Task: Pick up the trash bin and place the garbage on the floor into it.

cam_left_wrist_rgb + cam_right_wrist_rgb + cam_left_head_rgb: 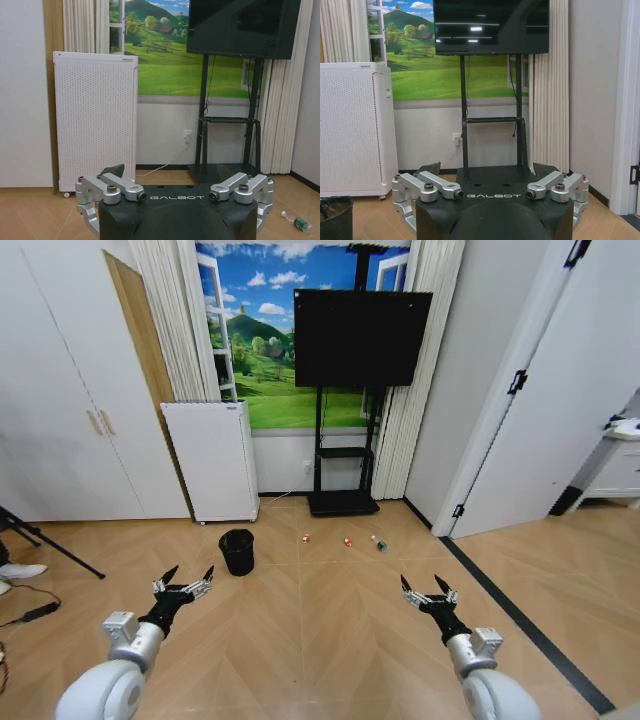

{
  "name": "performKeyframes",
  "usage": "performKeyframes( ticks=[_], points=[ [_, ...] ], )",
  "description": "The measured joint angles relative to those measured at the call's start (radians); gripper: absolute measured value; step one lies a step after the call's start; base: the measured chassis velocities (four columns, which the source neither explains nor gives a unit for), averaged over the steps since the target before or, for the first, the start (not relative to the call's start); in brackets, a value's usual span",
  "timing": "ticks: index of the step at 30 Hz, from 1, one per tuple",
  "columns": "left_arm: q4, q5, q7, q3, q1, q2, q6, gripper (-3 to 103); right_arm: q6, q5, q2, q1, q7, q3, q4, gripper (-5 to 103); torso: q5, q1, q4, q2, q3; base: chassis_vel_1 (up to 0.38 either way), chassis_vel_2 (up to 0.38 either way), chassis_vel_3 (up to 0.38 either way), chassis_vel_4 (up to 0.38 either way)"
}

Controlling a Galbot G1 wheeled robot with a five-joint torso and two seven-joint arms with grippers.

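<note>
From my head view the bin stands upright at centre-left on the floor, beyond my left gripper, well apart. The garbage lies in a row right of the bin; the bottle lies tilted. My right gripper sits lower right. Both are spread open, empty. Right wrist catches the bin's rim; left wrist catches the bottle.

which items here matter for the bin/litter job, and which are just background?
Job:
trash bin
two red-and-white pieces
clear bottle
floor
left gripper, open, empty
right gripper, open, empty

Background:
white perforated appliance
TV on stand
tripod leg
</note>
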Motion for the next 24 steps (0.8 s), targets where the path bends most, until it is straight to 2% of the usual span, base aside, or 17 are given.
performKeyframes(
  ticks=[2, 8, 24],
  points=[
    [-0.006, -0.002, -0.001, -0.006, 0.003, 0.009, 0.003, 100, -0.026, -0.035, 0.004, -0.003, 0.009, 0.005, 0.013, 100, 0.0, 0.0, 0.0, 0.0, 0.0, 0.0, 0.0, 0.0, 0.0],
    [-0.014, -0.002, -0.002, -0.007, 0.008, 0.01, 0.003, 100, -0.043, -0.04, 0.01, -0.007, 0.049, 0.006, 0.019, 100, 0.0, 0.0, 0.0, 0.0, 0.0, 0.0, 0.0, 0.0, 0.0],
    [-0.027, 0.01, -0.002, -0.006, 0.023, -0.01, -0.007, 100, -0.031, -0.033, 0.008, -0.023, 0.051, 0.017, 0.02, 100, 0.0, 0.0, 0.0001, 0.0, 0.0, -0.006, 0.006, 0.013, -0.005]
  ],
)
